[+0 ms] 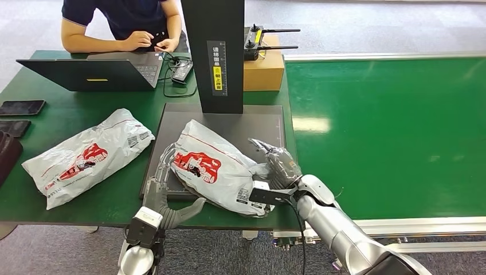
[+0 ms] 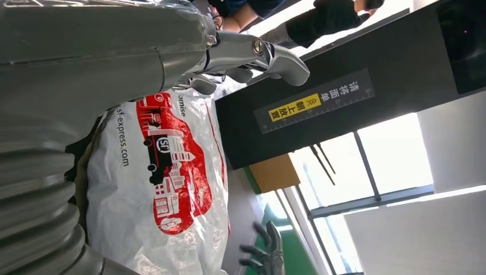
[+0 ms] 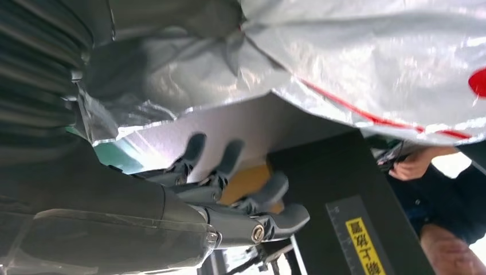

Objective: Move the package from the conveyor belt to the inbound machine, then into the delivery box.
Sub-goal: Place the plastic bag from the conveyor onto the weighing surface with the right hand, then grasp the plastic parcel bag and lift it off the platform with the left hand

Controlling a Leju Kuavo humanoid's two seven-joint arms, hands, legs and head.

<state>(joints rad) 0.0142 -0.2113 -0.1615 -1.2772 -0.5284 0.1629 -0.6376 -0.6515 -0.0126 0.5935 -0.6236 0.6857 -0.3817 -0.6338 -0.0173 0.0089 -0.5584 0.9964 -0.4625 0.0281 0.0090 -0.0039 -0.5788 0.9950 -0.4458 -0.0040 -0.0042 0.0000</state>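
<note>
A white and silver courier package point(image 1: 215, 166) with a red print lies on the black plate point(image 1: 263, 120) of the inbound machine, in front of its upright column point(image 1: 215, 51). My left hand point(image 1: 166, 189) lies along the package's left edge, fingers spread and thumb reaching under its front. In the left wrist view the fingers point(image 2: 258, 51) stretch over the package point(image 2: 160, 183). My right hand point(image 1: 278, 166) sits at the package's bunched right corner with its fingers straight. The right wrist view has the package point(image 3: 372, 69) beside the extended fingers point(image 3: 229, 189), which do not close on it.
A second, similar package point(image 1: 86, 154) lies on the green table to the left. The green conveyor belt point(image 1: 390, 132) runs on the right. A laptop point(image 1: 91, 71), a phone point(image 1: 22, 107) and a cardboard box point(image 1: 263, 69) stand farther back, where a person point(image 1: 132, 23) sits.
</note>
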